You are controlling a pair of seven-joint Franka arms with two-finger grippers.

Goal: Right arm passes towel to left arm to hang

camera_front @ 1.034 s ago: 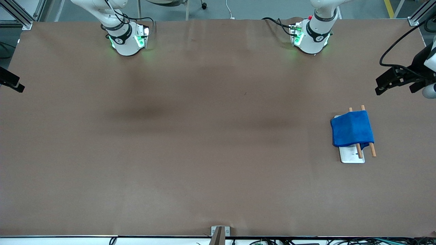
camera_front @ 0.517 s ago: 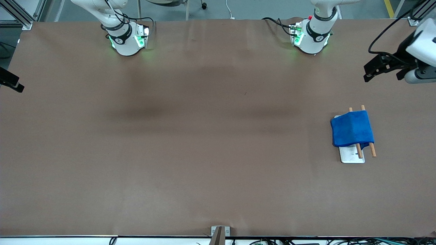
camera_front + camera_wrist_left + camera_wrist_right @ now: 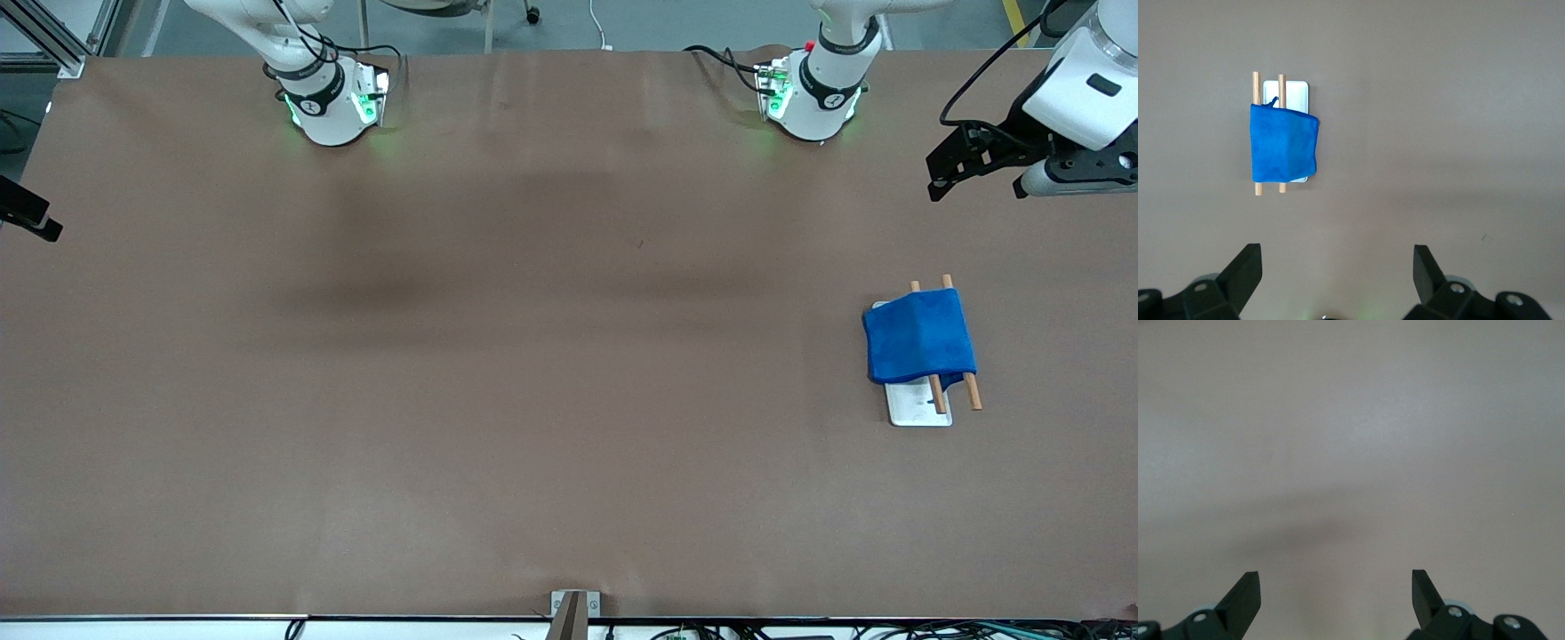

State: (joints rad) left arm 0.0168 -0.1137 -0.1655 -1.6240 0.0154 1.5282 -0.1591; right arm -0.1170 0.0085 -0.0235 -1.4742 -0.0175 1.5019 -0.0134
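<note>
Two wooden rods (image 3: 958, 391) are carrying the towel (image 3: 919, 336), well apart from the left gripper (image 3: 941, 173), which is hanging wide open and empty.

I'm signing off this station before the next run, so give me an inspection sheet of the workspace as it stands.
Surface: brown table cover, flat, faint creases.
Job's things: blue towel draped over a rack of two wooden rods on a pale base plate, toward the left arm's end.
Clutter: nothing seen.
Grippers: left gripper in the air over the table edge at its own end, jaws open, empty. Right gripper over bare table, jaws open, empty.
Cables: black cable loops to the left wrist; leads at both bases.
Surroundings: small bracket at the table's edge nearest the front camera; aluminium frame posts at the corners.
</note>
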